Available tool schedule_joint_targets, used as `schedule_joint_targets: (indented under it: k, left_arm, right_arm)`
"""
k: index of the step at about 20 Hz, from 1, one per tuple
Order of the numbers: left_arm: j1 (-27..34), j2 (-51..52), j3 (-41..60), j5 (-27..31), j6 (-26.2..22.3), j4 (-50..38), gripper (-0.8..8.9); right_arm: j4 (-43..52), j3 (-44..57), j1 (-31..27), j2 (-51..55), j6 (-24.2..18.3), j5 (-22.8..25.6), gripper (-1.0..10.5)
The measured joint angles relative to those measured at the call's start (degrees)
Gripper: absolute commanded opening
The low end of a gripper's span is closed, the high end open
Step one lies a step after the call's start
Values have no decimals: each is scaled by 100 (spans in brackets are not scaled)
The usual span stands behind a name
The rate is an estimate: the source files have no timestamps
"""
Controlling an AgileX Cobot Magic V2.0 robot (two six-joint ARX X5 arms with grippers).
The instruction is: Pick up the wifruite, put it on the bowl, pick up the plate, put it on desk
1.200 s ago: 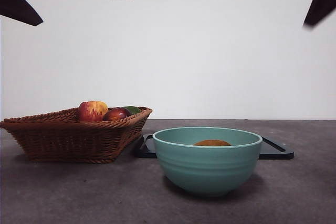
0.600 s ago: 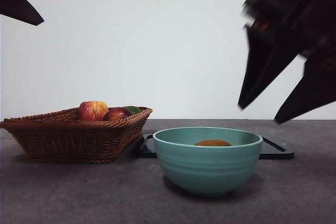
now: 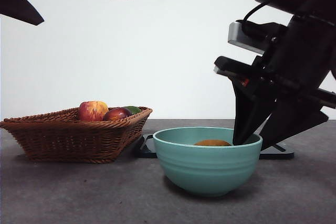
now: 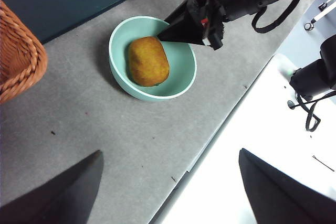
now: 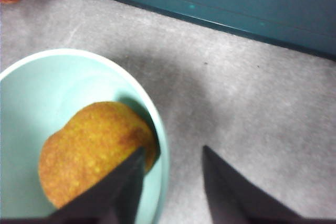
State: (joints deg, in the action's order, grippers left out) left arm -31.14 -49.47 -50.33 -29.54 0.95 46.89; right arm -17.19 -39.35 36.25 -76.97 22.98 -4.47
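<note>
Front view: right gripper (image 3: 255, 141) tilts down, fingers (image 3: 244, 129) straddling bowl (image 3: 207, 162) rim.

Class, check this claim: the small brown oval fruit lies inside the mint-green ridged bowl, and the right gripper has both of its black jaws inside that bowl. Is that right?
Not quite. The small brown oval fruit does lie inside the mint-green ridged bowl, but the right gripper straddles the rim: one jaw inside by the fruit, the other outside over the grey desk. The right wrist view shows it.
</note>
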Motion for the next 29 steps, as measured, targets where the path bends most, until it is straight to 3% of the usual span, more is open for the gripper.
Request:
schedule_joint_targets:
  k: [7,14,20,24,29]
  left_arm:
    - [0,0,0,0,-2,0,407]
    - [-2,0,0,0,-2,0,407]
    - [-2,0,0,0,0,0,407]
    - [-2,0,0,0,-2,0,406]
    - [0,0,0,0,-2,0,407]
  right_arm:
    - [85,0,59,-55,0,0,10]
    - [44,-76,61,-55,0,-28,10]
    - [-256,-748,22,-55,-111,31,10]
    - [-280,-1241,-424,-120,-269,31,10]
    - [-304,-2107,-1032,-949,-525,37,10]
